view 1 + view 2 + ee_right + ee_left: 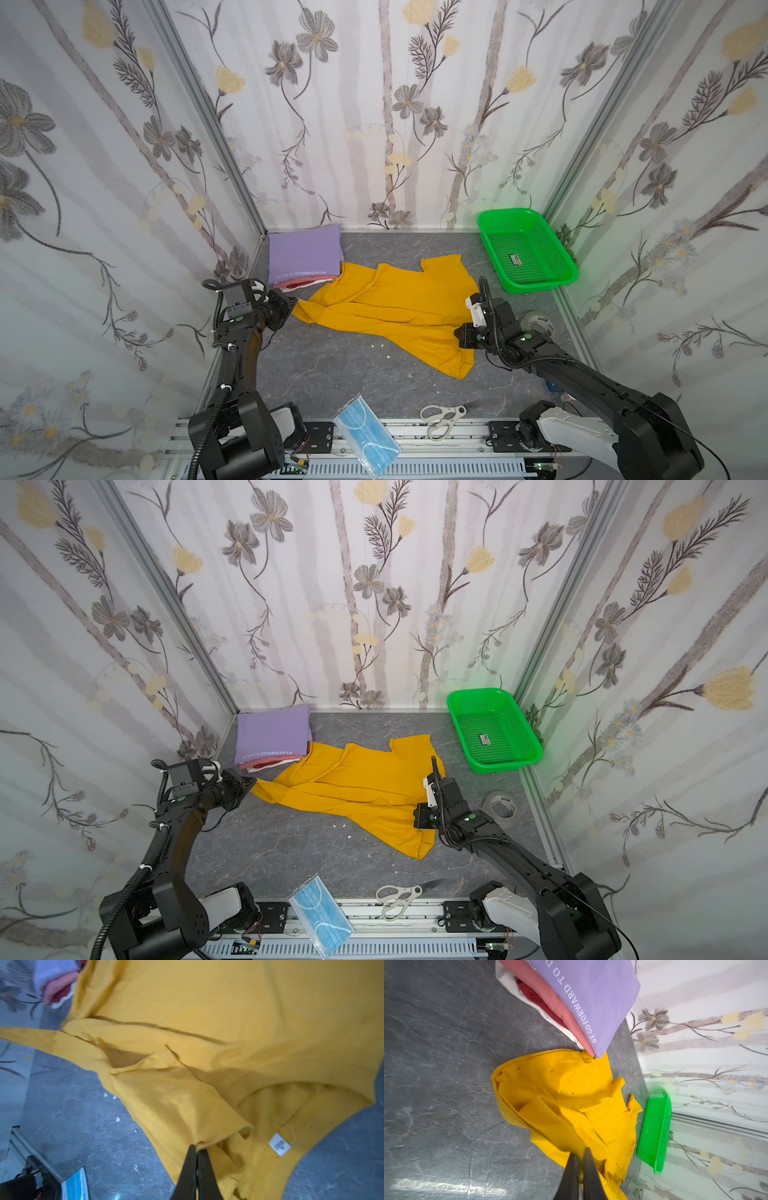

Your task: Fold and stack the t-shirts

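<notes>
Pinching the yellow t-shirt at two points. The left gripper has its fingers closed on the shirt's left tip. The right gripper has its fingers clamped on a fold of cloth near the collar, with the size tag just beside the grip.

The shirt lies crumpled and unfolded mid-scene on the grey table, spread left to right. Its far-left edge touches the stack.

The stack sits in the far left corner: lilac t-shirt with white lettering on top, folded flat, and pink/red and white tees under it, their edges showing on the near side.

The green basket is far right by the wall, apart from the shirt. The blue face mask and scissors are at the near edge. The tape roll is on the right, partly behind the right arm in a top view.
</notes>
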Tool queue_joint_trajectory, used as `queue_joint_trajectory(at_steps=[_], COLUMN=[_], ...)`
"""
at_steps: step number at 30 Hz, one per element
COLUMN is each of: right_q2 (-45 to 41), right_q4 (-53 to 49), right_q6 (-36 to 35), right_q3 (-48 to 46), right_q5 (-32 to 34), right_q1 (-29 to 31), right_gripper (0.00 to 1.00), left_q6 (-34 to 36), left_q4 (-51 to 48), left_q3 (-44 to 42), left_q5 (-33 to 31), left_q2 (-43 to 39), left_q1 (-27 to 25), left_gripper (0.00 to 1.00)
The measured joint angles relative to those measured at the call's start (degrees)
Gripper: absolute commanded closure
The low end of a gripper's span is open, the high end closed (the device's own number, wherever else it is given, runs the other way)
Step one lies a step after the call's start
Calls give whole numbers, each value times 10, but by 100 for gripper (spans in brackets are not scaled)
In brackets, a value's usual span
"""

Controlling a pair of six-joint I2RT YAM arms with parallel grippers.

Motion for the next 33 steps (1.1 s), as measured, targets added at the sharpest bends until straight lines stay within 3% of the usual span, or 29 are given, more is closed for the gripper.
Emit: queue_joint_trajectory(at_steps=[4, 10, 16, 21, 27, 33], right_q2=[85, 223, 352, 441, 404, 198], right_q4=[9, 6, -24, -110, -196, -232], right_q6=[44, 56, 14, -36, -94, -138], right_q3=[5, 100, 248, 416, 508, 450], right_q5=[33, 89, 119, 160, 210, 210], right_q1=[0, -16, -84, -94, -138, -149], right_gripper=[100, 100, 100, 100, 100, 100], left_q6=[-14, -34, -64, -89, -115, -79], left_q4=[16, 43, 97, 137, 170, 70], left_q3=[-26, -85, -139, -127, -66, 19], left_q5=[-26, -77, -116, -130, -98, -128], left_q2=[0, 7, 67, 113, 111, -69], left_q1=[-55, -136, -210, -278, -348, -336], left_gripper=[100, 100, 100, 100, 100, 100])
